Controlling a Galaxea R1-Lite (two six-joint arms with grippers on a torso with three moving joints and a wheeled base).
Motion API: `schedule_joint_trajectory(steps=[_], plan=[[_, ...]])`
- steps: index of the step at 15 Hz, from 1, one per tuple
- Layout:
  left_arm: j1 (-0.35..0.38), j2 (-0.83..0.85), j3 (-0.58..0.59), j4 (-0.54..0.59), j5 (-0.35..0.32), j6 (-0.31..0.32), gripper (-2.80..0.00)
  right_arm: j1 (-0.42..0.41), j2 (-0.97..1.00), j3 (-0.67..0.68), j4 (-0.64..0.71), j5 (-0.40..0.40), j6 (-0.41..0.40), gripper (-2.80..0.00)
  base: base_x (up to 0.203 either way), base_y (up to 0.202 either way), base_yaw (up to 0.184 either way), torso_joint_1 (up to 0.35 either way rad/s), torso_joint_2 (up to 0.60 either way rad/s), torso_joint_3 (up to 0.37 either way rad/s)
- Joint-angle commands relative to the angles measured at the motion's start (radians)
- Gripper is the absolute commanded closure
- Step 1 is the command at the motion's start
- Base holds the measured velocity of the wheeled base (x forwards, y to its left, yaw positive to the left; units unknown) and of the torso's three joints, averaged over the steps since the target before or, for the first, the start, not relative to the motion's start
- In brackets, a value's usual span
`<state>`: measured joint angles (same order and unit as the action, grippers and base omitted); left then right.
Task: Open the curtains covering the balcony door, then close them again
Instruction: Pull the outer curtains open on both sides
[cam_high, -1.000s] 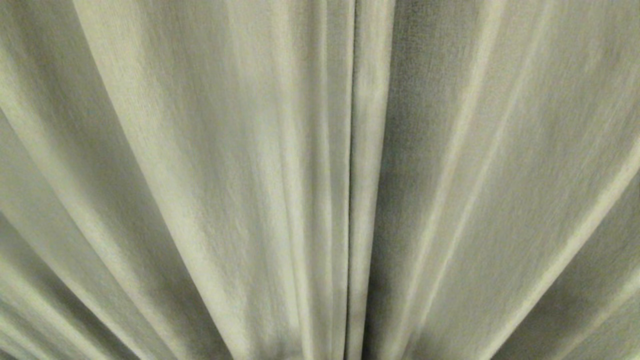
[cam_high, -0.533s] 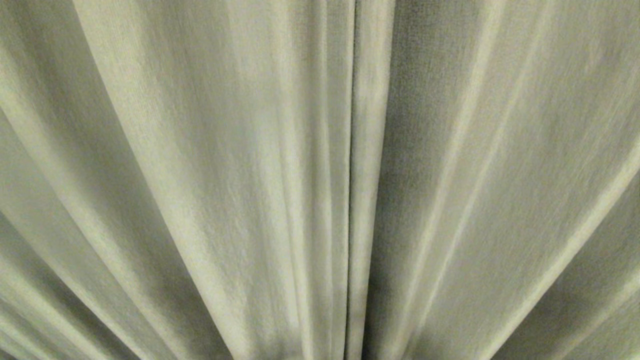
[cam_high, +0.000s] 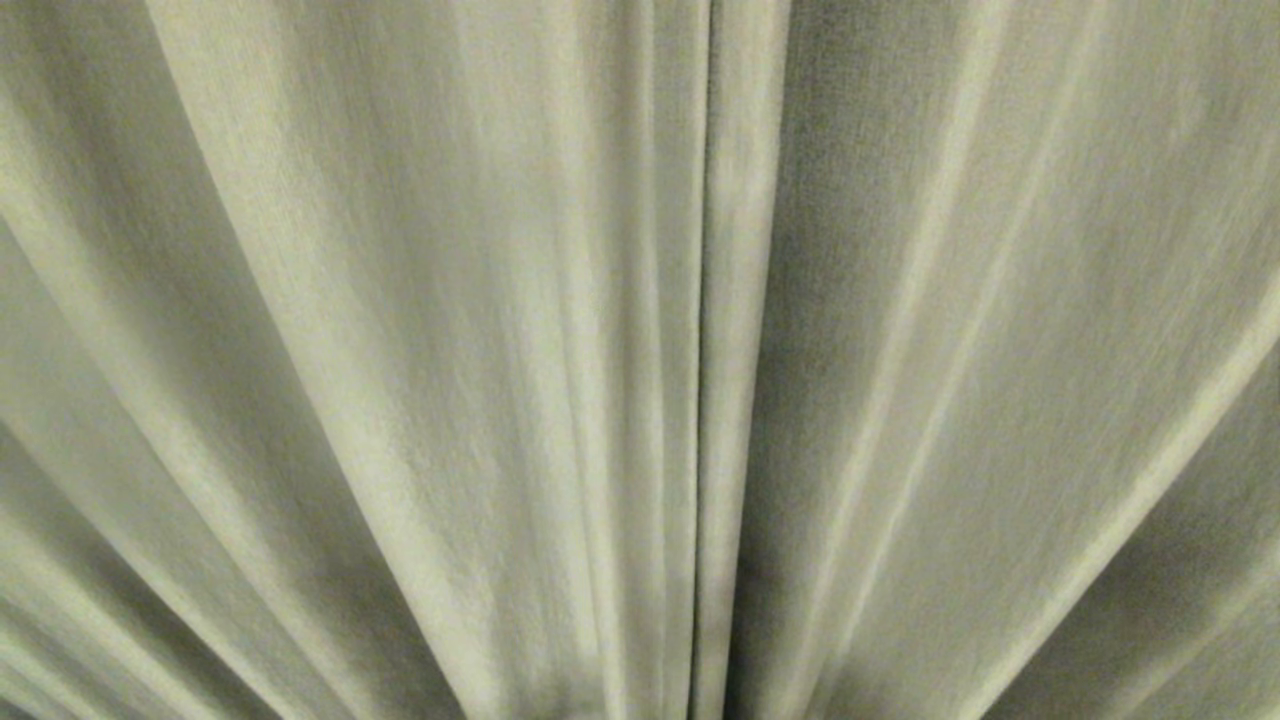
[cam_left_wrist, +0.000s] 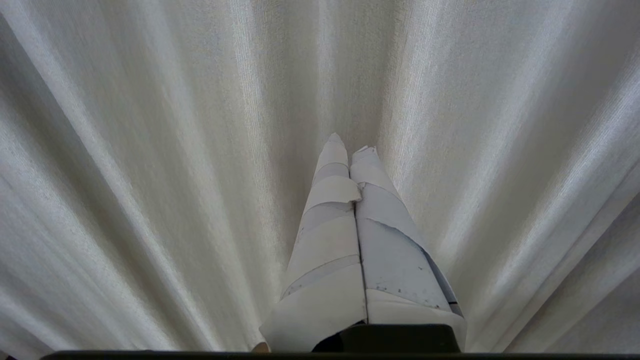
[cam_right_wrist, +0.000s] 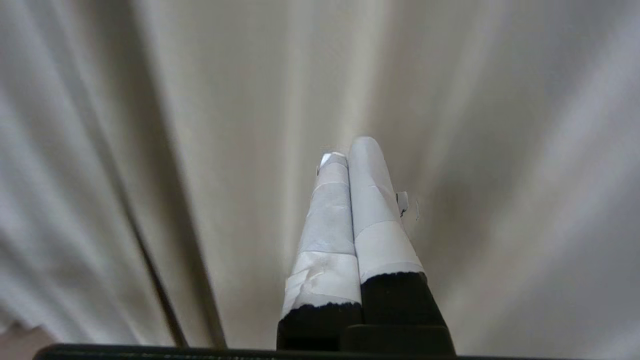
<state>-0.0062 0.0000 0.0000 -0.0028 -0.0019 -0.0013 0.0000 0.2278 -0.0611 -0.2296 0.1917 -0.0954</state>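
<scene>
step: opening not begun | curtains (cam_high: 500, 350) drawn shut, fill head view, seam (cam_high: 703, 400) near centre; door hidden | left gripper (cam_left_wrist: 350, 142), right gripper (cam_right_wrist: 350, 147) pinched shut, empty, facing fabric | next: likely work an edge at seam, sweep aside

Cream curtains (cam_high: 450, 350) drawn shut, vertical folds, dark seam at centre

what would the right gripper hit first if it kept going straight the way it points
Most likely the curtains: the right gripper, fingers shut and empty, points straight at the cream fabric, with nothing between. How near it is cannot be told.
</scene>
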Motion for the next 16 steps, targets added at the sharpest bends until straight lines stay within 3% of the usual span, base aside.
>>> schedule_joint_trajectory(steps=[1, 3, 4, 6, 8, 12, 16], plan=[[0.0, 0.0, 0.0, 0.0, -0.001, 0.0, 0.0, -0.002, 0.218, -0.063, -0.087, 0.09, -0.021, 0.0, 0.0, 0.0, 0.0, 0.0, 0.0, 0.0], [0.0, 0.0, 0.0, 0.0, -0.001, 0.0, 0.0, -0.023, 0.357, -0.17, -0.123, 0.126, -0.034, 0.0, 0.0, 0.0, 0.0, 0.0, 0.0, 0.0], [0.0, 0.0, 0.0, 0.0, -0.001, 0.0, 0.0, -0.061, 0.415, -0.239, -0.133, 0.135, -0.035, -2.72, 0.0, 0.0, 0.0, 0.0, 0.0, 0.0], [0.0, 0.0, 0.0, 0.0, -0.001, 0.0, 0.0, -0.17, 0.476, -0.332, -0.134, 0.147, -0.029, -2.8, 0.0, 0.0, 0.0, 0.0, 0.0, 0.0], [0.0, 0.0, 0.0, 0.0, -0.001, 0.0, 0.0, -0.203, 0.522, -0.394, -0.133, 0.15, -0.027, -2.8, 0.0, 0.0, 0.0, 0.0, 0.0, 0.0], [0.0, 0.0, 0.0, 0.0, 0.0, 0.0, 0.0, -0.209, 0.633, -0.516, -0.143, 0.147, -0.026, -2.8, 0.0, 0.0, 0.0, 0.0, 0.0, 0.0], [0.0, 0.0, 0.0, 0.0, -0.001, 0.0, 0.0, -0.201, 0.706, -0.628, -0.143, 0.173, 0.066, -2.8, 0.0, 0.0, 0.0, 0.0, 0.0, 0.0]])
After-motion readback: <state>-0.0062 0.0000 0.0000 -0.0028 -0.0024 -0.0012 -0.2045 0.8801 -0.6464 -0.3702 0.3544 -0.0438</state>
